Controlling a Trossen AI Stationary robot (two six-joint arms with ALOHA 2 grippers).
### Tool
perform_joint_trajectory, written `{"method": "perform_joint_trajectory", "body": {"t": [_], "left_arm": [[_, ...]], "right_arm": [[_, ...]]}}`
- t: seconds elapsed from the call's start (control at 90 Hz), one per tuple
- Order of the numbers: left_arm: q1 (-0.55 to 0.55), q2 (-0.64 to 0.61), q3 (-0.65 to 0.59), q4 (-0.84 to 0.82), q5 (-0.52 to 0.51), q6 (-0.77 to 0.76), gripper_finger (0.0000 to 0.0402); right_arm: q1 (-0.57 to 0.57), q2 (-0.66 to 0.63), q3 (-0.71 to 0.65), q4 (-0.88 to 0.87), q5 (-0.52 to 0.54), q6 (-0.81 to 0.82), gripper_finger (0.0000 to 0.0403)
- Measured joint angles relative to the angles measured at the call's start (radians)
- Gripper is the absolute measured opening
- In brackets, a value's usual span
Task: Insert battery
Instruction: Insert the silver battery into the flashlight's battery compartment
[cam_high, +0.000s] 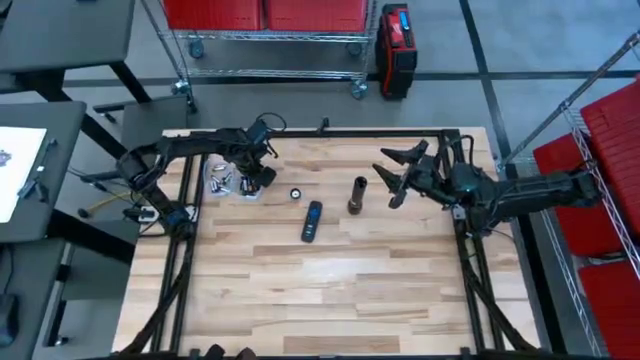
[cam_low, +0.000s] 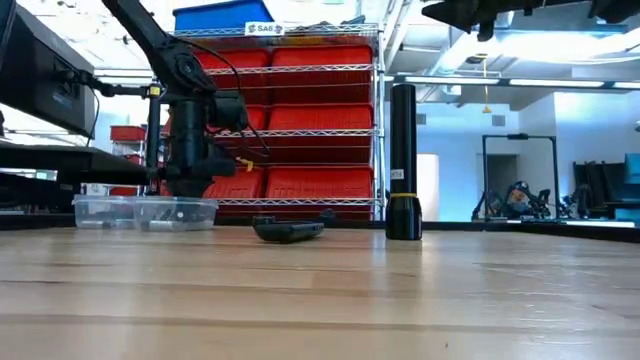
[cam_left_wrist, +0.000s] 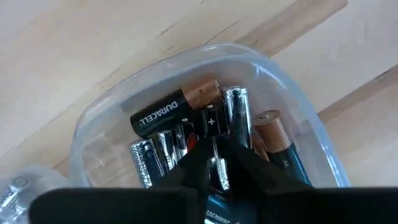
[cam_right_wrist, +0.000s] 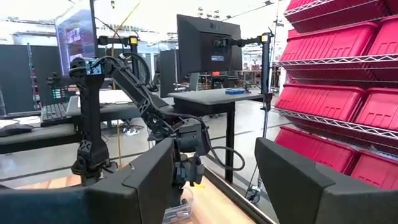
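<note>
Wooden worktop (cam_high: 330, 290) carries everything, largest first.

Left arm reaches over the far left corner of the worktop; left hand (cam_left_wrist: 214, 163) points down into a clear plastic tub (cam_left_wrist: 99, 134) that sits near that corner. In the left wrist view its two fingers (cam_left_wrist: 193, 163) are nearly together, clamped on a black battery (cam_left_wrist: 212, 127) with a plus mark on its end. The battery lies among several others in the tub: a black-and-copper one (cam_left_wrist: 171, 109) lies crosswise above it, silver ones (cam_left_wrist: 146, 158) to one side, a copper-topped one (cam_left_wrist: 273, 134) to the other.

Right arm waits raised above the far right part of the worktop; right hand (cam_high: 398, 172) has its fingers wide apart and holds nothing.

A black flashlight (cam_high: 357, 195) stands upright near the middle of the worktop, between the two hands, with a yellow band low on its body in the low view.

A dark remote control (cam_high: 312, 220) lies flat just left of the flashlight, nearer the front.

A small round cap (cam_high: 296, 193) lies between the tub and the flashlight.
</note>
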Motion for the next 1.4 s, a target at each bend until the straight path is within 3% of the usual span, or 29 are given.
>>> {"method": "perform_joint_trajectory", "body": {"t": [0.433, 0.633, 0.733, 1.011, 1.2, 1.4], "left_arm": [[0.0, 0.002, -0.08, 0.075, -0.001, -0.003, 0.0069], [-0.001, 0.002, -0.08, 0.073, -0.002, 0.021, 0.0022], [-0.001, -0.011, -0.079, 0.069, -0.002, 0.013, 0.002], [-0.003, -0.131, 0.016, -0.038, -0.032, 0.016, 0.0018], [-0.006, -0.24, 0.094, -0.082, -0.04, 0.043, 0.0018], [-0.015, -0.339, 0.176, -0.082, 0.009, 0.037, 0.0018]], "right_arm": [[-0.01, 0.0, 0.0, 0.0, 0.0, 0.002, 0.0214], [-0.01, 0.0, 0.0, -0.001, 0.0, 0.003, 0.0214], [-0.01, 0.0, 0.0, -0.001, 0.0, 0.003, 0.0214], [-0.006, 0.0, 0.0, 0.002, 0.0, 0.003, 0.0214], [0.008, -0.001, 0.001, 0.101, 0.0, -0.057, 0.0214], [0.008, -0.017, 0.001, 0.053, 0.0, -0.023, 0.0214]]}}
